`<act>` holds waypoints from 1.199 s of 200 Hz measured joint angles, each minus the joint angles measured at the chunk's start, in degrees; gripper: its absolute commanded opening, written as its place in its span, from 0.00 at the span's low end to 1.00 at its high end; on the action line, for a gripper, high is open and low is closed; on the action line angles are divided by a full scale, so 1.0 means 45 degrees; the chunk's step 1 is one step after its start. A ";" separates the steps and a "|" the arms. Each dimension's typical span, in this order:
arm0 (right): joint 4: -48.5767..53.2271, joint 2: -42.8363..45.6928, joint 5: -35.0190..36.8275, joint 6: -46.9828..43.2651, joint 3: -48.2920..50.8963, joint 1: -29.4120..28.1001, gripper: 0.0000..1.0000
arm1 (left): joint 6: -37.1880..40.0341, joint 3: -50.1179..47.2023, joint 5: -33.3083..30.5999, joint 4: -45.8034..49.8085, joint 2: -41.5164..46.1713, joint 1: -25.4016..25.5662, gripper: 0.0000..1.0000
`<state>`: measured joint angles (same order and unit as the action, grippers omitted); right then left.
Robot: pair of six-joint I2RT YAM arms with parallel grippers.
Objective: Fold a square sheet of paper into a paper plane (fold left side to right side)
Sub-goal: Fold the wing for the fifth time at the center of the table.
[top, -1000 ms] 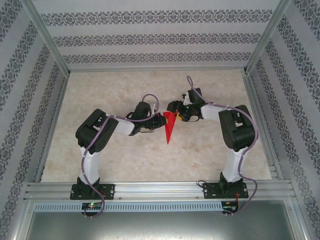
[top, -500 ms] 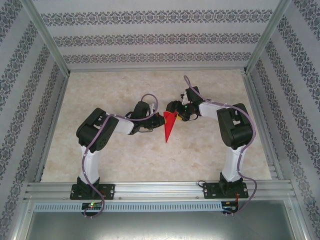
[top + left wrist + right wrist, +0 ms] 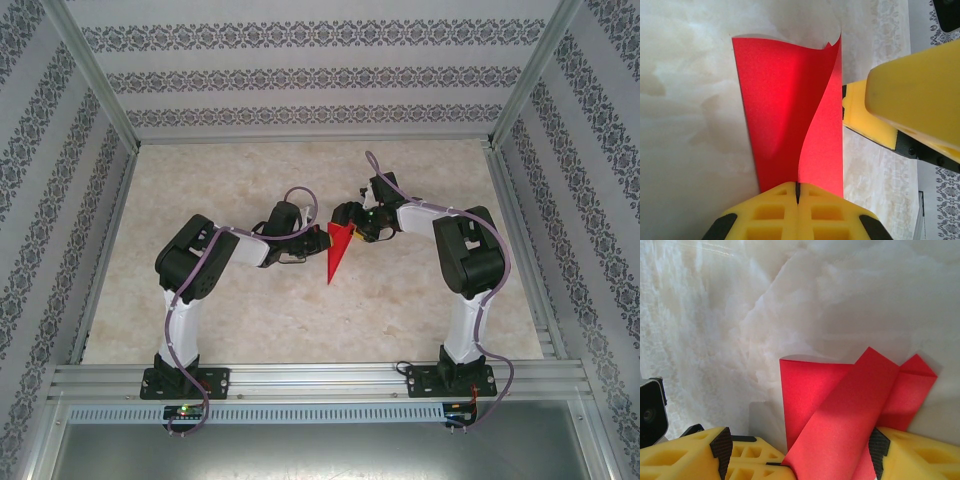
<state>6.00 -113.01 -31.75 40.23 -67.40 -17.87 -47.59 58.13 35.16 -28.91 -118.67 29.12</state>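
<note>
The square sheet of paper [image 3: 337, 252] is bright red and folded into a narrow dart whose sharp tip points toward the near edge. It lies at mid-table between the two arms. My left gripper [image 3: 308, 240] comes in from the left. In the left wrist view its yellow fingers [image 3: 770, 212] are shut on the edge of a raised, curling flap of the paper [image 3: 785, 100]. My right gripper [image 3: 347, 225] sits at the dart's wide far end. Its jaws stand wide apart and open, straddling the lifted flap [image 3: 840, 410]. One of its fingers [image 3: 915, 95] shows beside the paper.
The marbled tabletop [image 3: 220, 320] is walled by patterned panels and aluminium posts. A metal rail [image 3: 320, 380] runs along the near edge by both arm bases. Bare surface lies all around the paper.
The paper's tip has drifted slightly left and away from the near edge. Both grippers have barely moved; neither has changed its grip.
</note>
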 measured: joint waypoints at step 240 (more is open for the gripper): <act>0.0325 0.0117 0.0826 -0.0384 0.0335 -0.0340 0.10 | 0.0282 0.0151 -0.0083 0.0403 0.0000 0.0000 0.00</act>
<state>7.46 -112.49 -28.03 38.50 -65.89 -19.40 -46.33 58.81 34.79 -27.09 -118.67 29.12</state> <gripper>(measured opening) 0.100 0.065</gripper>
